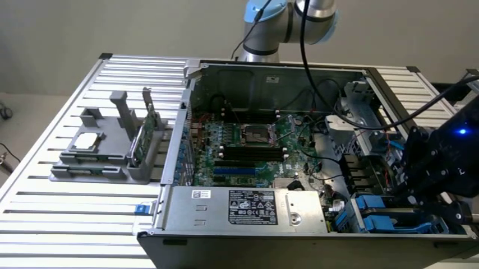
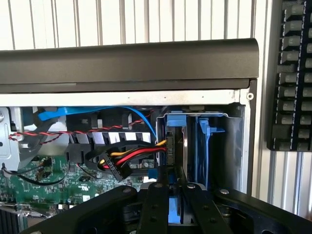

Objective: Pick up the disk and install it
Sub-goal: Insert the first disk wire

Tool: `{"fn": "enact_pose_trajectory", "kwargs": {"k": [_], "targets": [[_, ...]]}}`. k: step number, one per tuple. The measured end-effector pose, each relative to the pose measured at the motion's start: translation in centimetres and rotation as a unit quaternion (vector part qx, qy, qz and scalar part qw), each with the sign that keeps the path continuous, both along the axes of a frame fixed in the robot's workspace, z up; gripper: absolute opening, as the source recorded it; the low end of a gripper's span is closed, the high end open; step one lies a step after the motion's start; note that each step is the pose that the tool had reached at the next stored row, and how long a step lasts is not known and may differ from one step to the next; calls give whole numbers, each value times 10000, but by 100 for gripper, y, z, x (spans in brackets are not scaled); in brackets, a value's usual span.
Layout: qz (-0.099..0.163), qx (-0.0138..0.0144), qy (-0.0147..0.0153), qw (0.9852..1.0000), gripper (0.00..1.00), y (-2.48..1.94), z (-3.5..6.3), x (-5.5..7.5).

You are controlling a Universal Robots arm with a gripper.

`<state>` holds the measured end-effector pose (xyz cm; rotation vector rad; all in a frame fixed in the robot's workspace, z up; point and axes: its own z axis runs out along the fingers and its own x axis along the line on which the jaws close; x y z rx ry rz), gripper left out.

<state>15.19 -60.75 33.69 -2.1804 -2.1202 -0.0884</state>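
Slatted metal table, silver, ribs running across; pale wall behind, bare floor strip at the exterior view's left edge.

Landmark: open computer case, lying on the table, side panel off.

Left of case: grey fixture on the slats, holding a small square chip and an upright green card.

Inside case, left to centre: green motherboard with socket and black memory slots. Silver power supply along the near wall, label facing up.

Behind case: robot arm base, blue-capped joint, black cable looping over the chassis and off to the right.

Right end of case: blue drive bays at the near corner. Gripper hangs just above them, blue light glowing on its body.

Wrist view: gripper fingers drawn close, clamped on the disk. Disk stands on edge, blue carrier around it, in the bay at the case's corner beside another blue carrier. Red-yellow-black cables plug in beside it. Black keyboard lies on the slats just outside the case wall.
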Motion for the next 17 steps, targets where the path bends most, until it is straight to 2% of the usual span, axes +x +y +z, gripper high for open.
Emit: {"fn": "enact_pose_trajectory", "kwargs": {"k": [3, 17], "targets": [[10, 17, -8, 10000, 17, -3, -5, -1], [30, 19, -14, 10000, 18, -4, -19, -12]]}}
